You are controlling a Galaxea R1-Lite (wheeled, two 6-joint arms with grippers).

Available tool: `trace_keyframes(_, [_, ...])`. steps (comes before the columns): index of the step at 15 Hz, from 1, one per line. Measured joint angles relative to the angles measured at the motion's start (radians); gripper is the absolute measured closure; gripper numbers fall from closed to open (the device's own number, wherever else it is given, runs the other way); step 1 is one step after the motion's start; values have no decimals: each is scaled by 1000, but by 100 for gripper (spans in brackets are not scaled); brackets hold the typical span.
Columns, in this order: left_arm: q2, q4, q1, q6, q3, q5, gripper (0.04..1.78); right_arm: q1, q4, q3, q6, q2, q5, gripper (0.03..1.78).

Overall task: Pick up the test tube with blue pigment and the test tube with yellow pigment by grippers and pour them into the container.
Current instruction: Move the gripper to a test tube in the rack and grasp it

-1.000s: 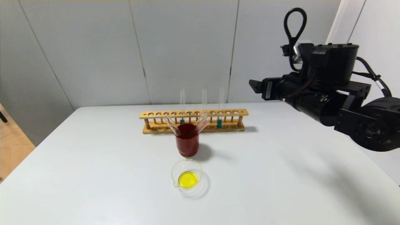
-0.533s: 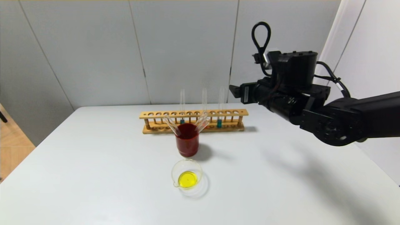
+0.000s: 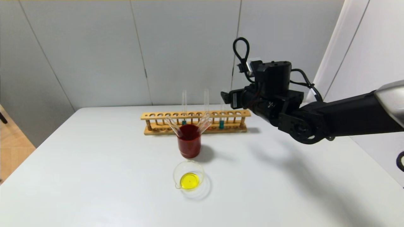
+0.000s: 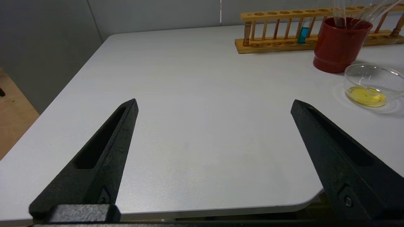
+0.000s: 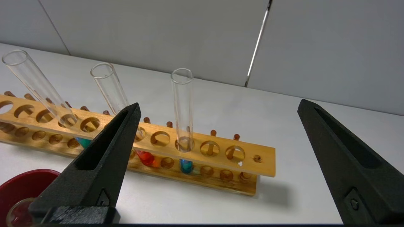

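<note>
1. In the head view the right end effector hides the upper part of the test tube with blue pigment; only its teal column shows in the wooden rack near the counter's far edge.
2. The test tube with yellow pigment cannot be picked out; clear tubes lean in the red cup, their contents hard to make out.
3. The container sits just in front of the cup, towards the near edge, holding yellow liquid.
4. The right arm reaches in from the right edge, raised above the rack's right end, fingers wide apart around nothing.
5. The left end effector hovers at the counter's near left corner, fingers apart, empty.
</note>
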Motion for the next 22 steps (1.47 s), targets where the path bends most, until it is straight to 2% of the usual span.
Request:
trace_keyframes(10, [0, 0, 0, 0, 0, 0, 11, -2, 5, -104, -19, 113, 0, 7])
trace_keyframes(22, [0, 0, 0, 0, 0, 0, 11, -2, 4, -145, -20, 172, 5, 7])
